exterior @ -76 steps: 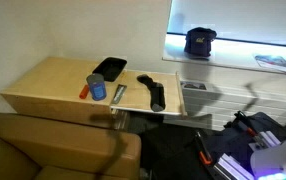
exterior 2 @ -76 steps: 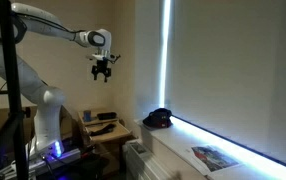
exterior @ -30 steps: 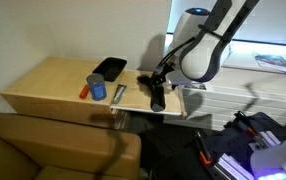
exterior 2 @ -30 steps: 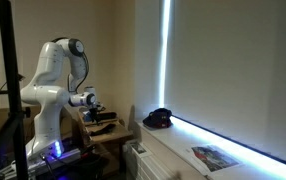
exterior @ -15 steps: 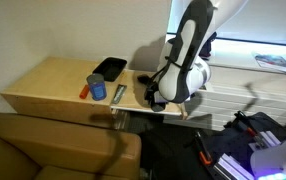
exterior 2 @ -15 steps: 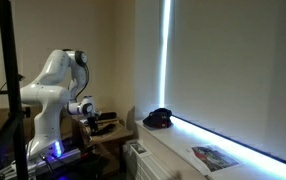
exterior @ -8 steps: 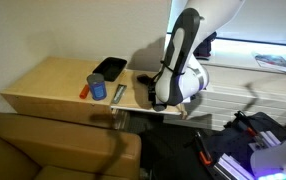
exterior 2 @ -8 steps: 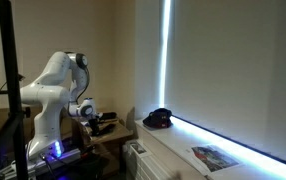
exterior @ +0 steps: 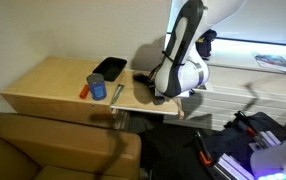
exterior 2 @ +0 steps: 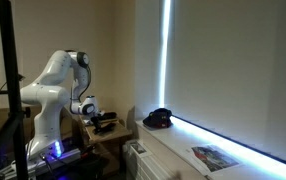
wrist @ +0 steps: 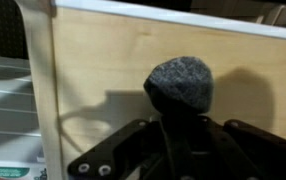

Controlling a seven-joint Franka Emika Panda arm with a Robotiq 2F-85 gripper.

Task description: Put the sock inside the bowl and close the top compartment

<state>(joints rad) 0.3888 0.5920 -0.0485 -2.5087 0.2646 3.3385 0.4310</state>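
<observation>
The sock (wrist: 179,82) is of dark grey, felt-like fabric. In the wrist view its rounded end stands up close before the camera and throws a shadow on the light wood behind it, while the rest of it runs down into the gripper (wrist: 188,138). The jaws stand on both sides of the fabric and pinch it; the black fingers (wrist: 118,152) show to either side of the sock. The sock is at the end of the worktop that lies beside the white slatted unit (wrist: 3,100), close to that end edge. In an exterior view the white arm (exterior: 183,55) covers that place, so the sock can hardly be made out there. The worktop is the flat tan board of the top compartment (exterior: 48,85); this panel is open. The bowl (exterior: 110,68) is a shallow black dish with rounded corners, near the back edge of the worktop along the wall, apart from the sock. Its inside looks plain dark, and the sock is not in it. Toward the front edge from the bowl stands a blue can (exterior: 98,88), upright, with a small orange thing (exterior: 84,92) just beside it; what the can holds I cannot tell. A black cap (exterior 2: 159,118) lies on the lit sill, well apart from the worktop.
</observation>
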